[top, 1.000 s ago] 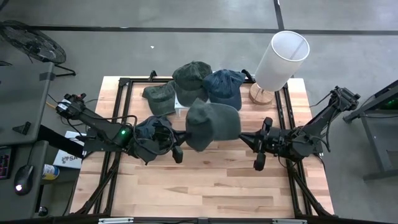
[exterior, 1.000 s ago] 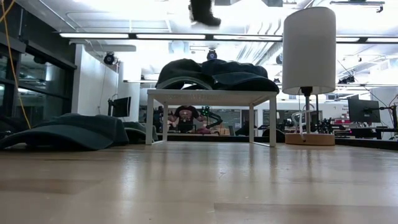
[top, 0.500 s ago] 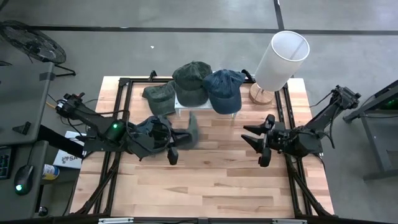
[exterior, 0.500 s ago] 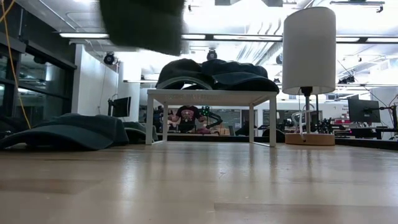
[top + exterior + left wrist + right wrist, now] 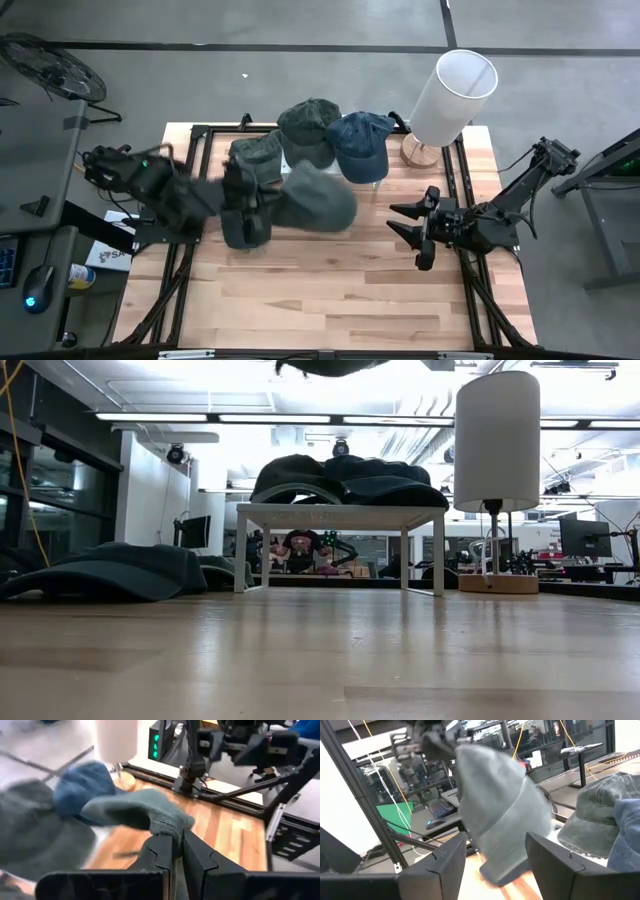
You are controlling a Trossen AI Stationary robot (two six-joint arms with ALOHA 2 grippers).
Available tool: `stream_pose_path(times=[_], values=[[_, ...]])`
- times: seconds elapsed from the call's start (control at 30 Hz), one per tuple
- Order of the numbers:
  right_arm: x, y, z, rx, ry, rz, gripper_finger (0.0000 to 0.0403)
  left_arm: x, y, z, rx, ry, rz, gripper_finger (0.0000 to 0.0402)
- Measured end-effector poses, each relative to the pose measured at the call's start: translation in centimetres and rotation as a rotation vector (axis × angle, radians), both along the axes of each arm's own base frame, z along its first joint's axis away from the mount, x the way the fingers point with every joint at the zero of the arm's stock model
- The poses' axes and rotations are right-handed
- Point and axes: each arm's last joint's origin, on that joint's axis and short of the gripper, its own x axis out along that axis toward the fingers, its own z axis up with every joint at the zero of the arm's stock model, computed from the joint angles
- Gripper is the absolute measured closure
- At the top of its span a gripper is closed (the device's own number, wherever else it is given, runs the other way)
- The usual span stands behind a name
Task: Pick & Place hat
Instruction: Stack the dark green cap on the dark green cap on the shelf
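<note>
My left gripper (image 5: pixel 266 206) is shut on a grey-green hat (image 5: pixel 316 198) and holds it high over the middle of the table. In the low view only the hat's underside (image 5: pixel 330 366) shows, at the picture's top. The hat also shows in the left wrist view (image 5: pixel 135 809) and the right wrist view (image 5: pixel 495 820). My right gripper (image 5: pixel 412 232) is open and empty, to the right of the hat and apart from it. A dark green hat (image 5: pixel 308 128) and a blue hat (image 5: pixel 360 145) lie on a small white stand (image 5: pixel 340 515). My left gripper pinches the grey-green hat's edge (image 5: pixel 173 827) between its two fingers. The fingers come from the table's left, about level. The hat reaches out beyond the fingertips toward the table's right, spread out and clear of the table.
An olive hat (image 5: pixel 256 156) lies on the table left of the stand. A lamp with a white shade (image 5: pixel 452 95) stands at the far right corner. Bare wood lies near the table's front edge (image 5: pixel 330 300).
My left gripper has swung up and toward the table's far left with the grey-green hat. The hat hung edge-on half a second ago and is now spread out and higher. My right gripper has opened and has hardly moved.
</note>
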Motion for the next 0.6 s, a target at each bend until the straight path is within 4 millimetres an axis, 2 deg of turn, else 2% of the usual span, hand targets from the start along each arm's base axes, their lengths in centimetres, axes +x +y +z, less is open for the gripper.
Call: stream_pose_path(times=[0.3, 0.6], values=[[0.0, 0.0, 0.0, -0.001, 0.001, -0.017, 0.0205, -0.2, 5.0, 2.8, 0.118, -0.003, -0.091, 0.0387], [-0.1, -0.2, 0.0, 0.022, -0.004, -0.077, 0.0205, 0.6, 9.5, 2.6, 0.15, 0.042, -0.302, 0.0387]])
